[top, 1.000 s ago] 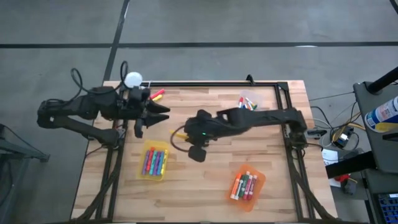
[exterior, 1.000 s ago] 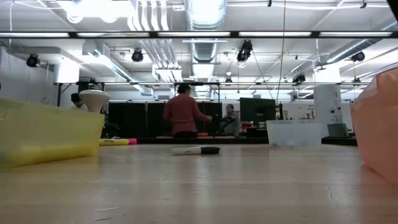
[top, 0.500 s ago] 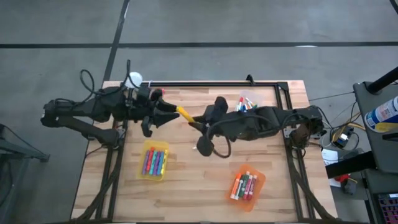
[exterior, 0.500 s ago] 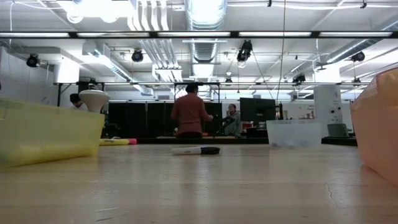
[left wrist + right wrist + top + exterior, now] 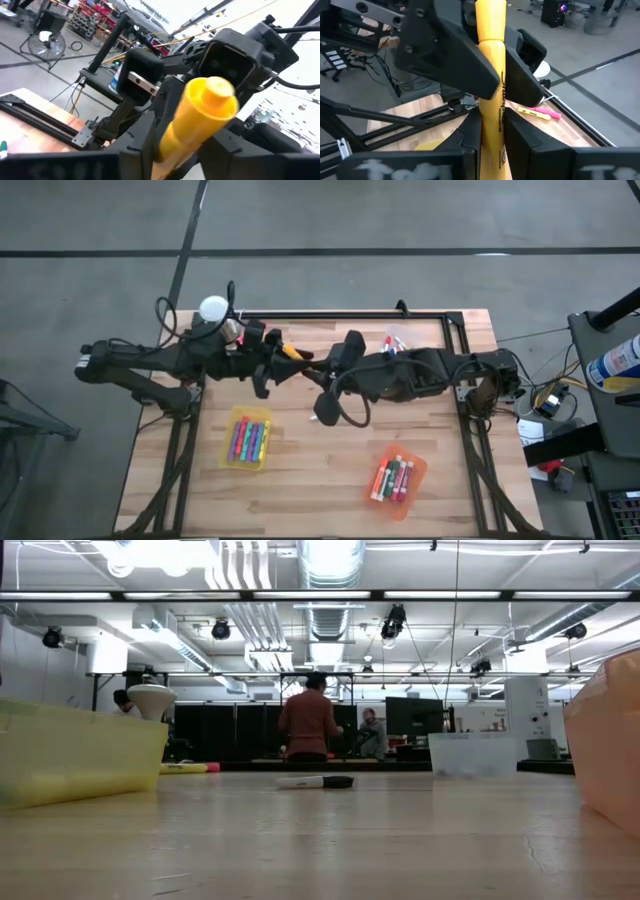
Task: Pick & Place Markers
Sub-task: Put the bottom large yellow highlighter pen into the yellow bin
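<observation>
High view: our left gripper point(image 5: 283, 358) and our right gripper point(image 5: 312, 367) meet above the table's point(image 5: 330, 455) far middle. Only the right one pinches the yellow marker point(image 5: 292, 353) between them, held up off the wood. More markers lie in the yellow bin point(image 5: 249, 439).

A second ago my right gripper point(image 5: 308, 367) hangs low over the middle of the table point(image 5: 330, 480), well clear of my left gripper point(image 5: 285, 360), the yellow marker point(image 5: 292, 352) in its fingers. Now it sits nearer the table's far rail, nose to nose with my left gripper. My left arm reaches further in from the table's left edge, and its fingers point(image 5: 470, 65) now stand on either side of the marker's far end, while my right fingers point(image 5: 475, 130) clamp the near end. Beyond the table, the person point(image 5: 308, 725) in the red top stands a little further right.
</observation>
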